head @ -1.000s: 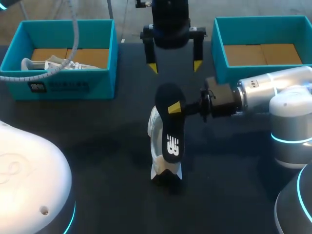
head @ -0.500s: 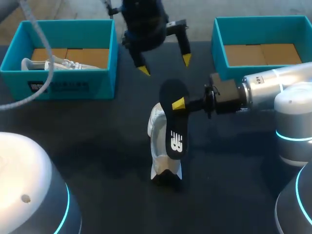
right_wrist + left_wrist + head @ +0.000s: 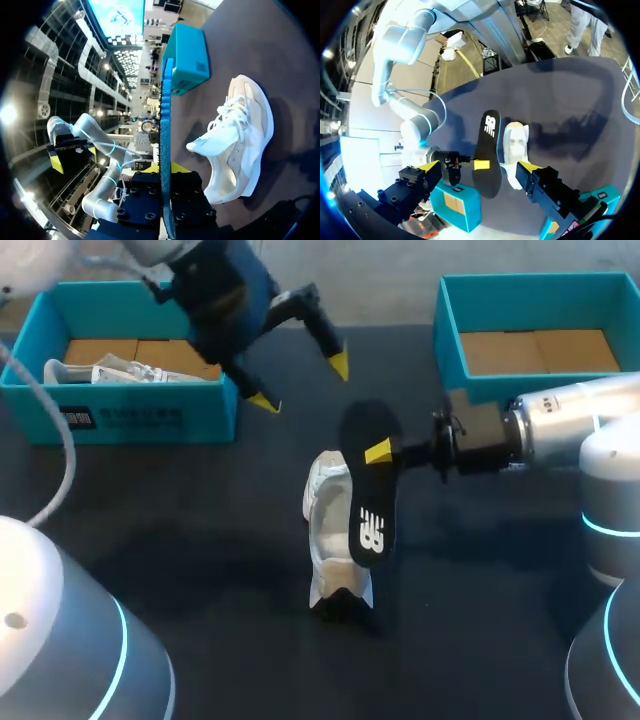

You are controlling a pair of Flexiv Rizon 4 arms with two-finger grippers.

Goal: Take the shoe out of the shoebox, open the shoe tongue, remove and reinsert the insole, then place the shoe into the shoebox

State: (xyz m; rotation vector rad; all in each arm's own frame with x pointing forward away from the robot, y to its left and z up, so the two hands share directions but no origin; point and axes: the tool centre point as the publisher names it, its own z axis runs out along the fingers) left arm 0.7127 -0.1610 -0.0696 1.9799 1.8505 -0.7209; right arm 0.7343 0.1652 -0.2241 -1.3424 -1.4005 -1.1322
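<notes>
Since the shoe sits out on the table and the right gripper pinches the insole just above it, removal looks done; reinsertion and boxing remain. Jaws wide and empty, the left gripper has swung from behind the shoe toward the left shoebox.

The left arm comes in from the far left corner. Its hand hangs tilted above the bench, yellow-tipped fingers spread wide and holding nothing. The right arm reaches in level, its hand clamped on the black insole.
</notes>
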